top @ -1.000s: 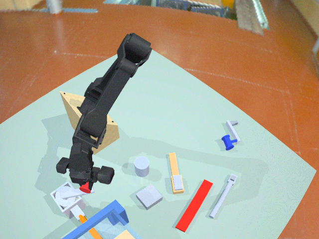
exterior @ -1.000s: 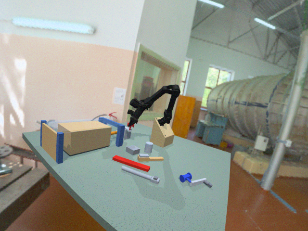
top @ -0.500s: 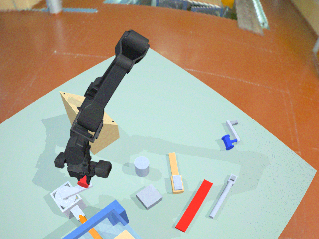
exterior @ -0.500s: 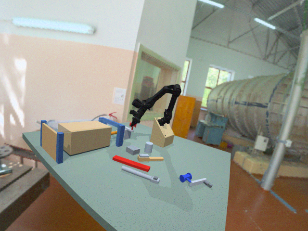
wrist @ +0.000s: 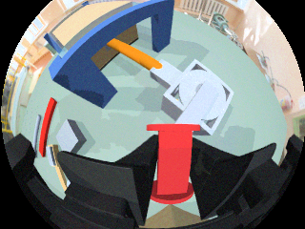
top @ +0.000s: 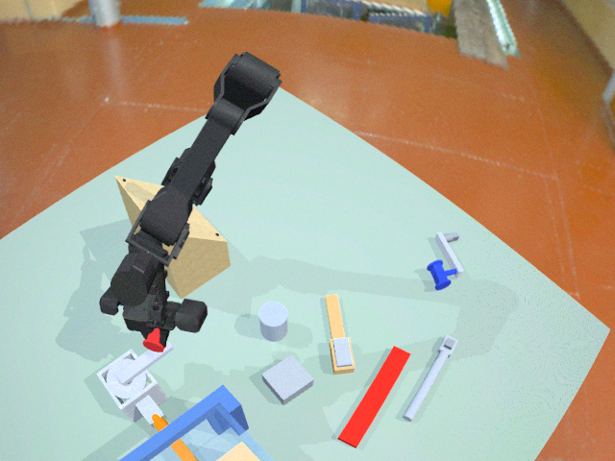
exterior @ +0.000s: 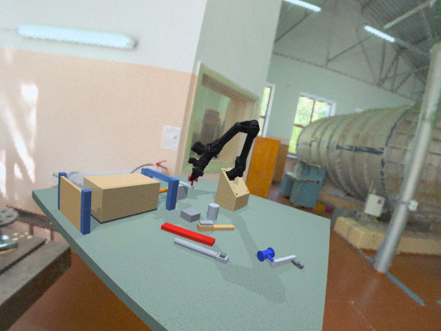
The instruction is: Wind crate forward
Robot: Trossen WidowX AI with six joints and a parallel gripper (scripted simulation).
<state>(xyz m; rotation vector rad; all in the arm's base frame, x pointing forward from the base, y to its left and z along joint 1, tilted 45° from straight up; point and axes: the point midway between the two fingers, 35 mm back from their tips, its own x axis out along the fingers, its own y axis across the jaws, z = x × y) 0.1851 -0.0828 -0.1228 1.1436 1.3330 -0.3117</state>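
Observation:
My gripper (top: 158, 333) (exterior: 193, 178) (wrist: 170, 139) is shut on the red knob (top: 155, 341) (wrist: 174, 164) of the winch handle. The handle's grey arm (top: 143, 364) (wrist: 197, 102) lies across the top of the white winch (top: 156, 395) (exterior: 182, 193) (wrist: 173, 106), its inner end over the drum's middle; the key is hidden. An orange strap (top: 181, 447) (exterior: 163, 189) (wrist: 135, 54) runs from the winch under the blue frame (top: 173, 424) (exterior: 171, 194) (wrist: 78, 59). The tan crate (top: 240, 452) (exterior: 124, 203) sits flat behind the frame, with a gap between them.
A blue-knobbed crank (top: 439, 275) (exterior: 266, 254), grey wrench (top: 427, 379) (exterior: 197, 249), red bar (top: 375, 397) (exterior: 187, 234), wooden-handled tool (top: 333, 317) (exterior: 223, 227), grey block (top: 286, 379) (exterior: 190, 214) and grey cylinder (top: 273, 322) (exterior: 213, 211) stand or lie on the bench.

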